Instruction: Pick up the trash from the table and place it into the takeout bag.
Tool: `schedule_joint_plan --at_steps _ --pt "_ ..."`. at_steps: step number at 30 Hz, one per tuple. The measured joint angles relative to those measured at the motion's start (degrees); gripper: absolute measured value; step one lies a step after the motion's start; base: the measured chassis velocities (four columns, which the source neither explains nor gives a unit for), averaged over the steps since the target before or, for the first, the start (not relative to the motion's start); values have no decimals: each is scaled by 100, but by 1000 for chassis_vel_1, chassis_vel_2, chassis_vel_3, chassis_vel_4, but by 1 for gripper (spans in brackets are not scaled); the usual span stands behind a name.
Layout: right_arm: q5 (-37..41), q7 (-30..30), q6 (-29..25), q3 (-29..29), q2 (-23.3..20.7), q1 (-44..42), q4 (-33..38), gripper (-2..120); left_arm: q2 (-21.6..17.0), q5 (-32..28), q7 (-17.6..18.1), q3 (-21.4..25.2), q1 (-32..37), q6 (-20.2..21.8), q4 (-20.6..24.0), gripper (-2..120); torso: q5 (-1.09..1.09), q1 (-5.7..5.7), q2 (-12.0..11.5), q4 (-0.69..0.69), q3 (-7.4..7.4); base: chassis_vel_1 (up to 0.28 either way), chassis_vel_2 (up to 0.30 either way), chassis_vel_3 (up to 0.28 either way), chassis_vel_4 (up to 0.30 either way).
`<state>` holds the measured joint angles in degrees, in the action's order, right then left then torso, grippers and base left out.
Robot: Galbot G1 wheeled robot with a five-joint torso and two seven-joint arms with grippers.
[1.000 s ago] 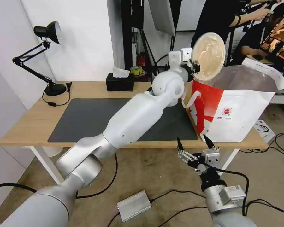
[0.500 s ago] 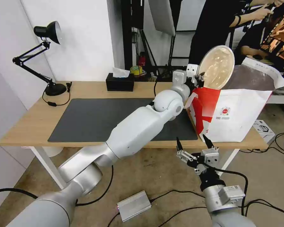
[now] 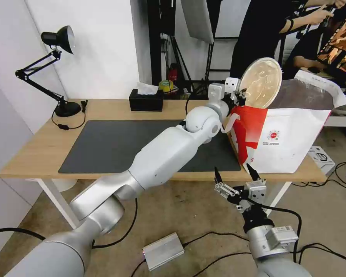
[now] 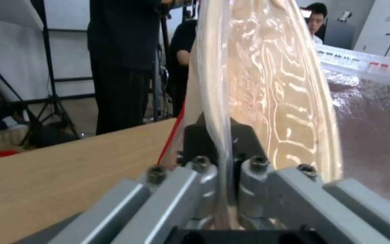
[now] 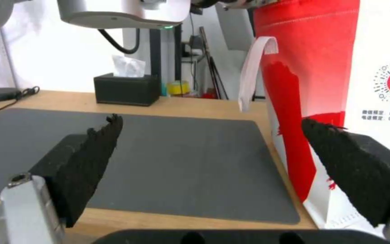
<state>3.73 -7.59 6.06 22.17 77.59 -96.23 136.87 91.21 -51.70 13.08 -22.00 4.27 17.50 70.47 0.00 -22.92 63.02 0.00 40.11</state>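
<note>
Left gripper (image 3: 240, 96) clamps the beige shallow bowl (image 3: 260, 82) by its rim, edge-up above the takeout bag (image 3: 292, 134) mouth; bag contents hidden. Right gripper (image 3: 236, 177) is held in front of the table (image 3: 38, 150) edge, above table height, jaws spread, nothing between them.

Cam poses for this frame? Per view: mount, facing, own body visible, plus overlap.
Head: on the head, looking forward and down at the table; both arms show, left gripper at the takeout bag, right gripper in front of the table edge, above table height.
Left wrist: faces along its fingers, clamped on the beige shallow bowl.
Right wrist: faces across the mat between open fingers.
Shared: bag, table; head and right wrist share the tissue box.
</note>
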Motion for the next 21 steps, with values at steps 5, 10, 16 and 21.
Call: schedule_joint_plan --at_steps 5,10,16,21 --pt "4 -1 0 24 -1 2 18 100 0 -230 237 39 -22 147 82 23 0 0 0 0 0 0 0 0 0" --pt "5 -1 0 29 9 3 40 100 0 -529 398 192 -58 294 172 41 0 0 0 0 0 0 0 0 0" --pt "6 -1 0 62 2 -22 70 100 -8 -655 409 233 -79 335 252 63 0 0 0 0 0 0 0 0 0" --pt "7 -1 0 78 -4 -24 81 100 -30 -763 454 265 -94 341 366 81 0 0 0 0 0 0 0 0 0"
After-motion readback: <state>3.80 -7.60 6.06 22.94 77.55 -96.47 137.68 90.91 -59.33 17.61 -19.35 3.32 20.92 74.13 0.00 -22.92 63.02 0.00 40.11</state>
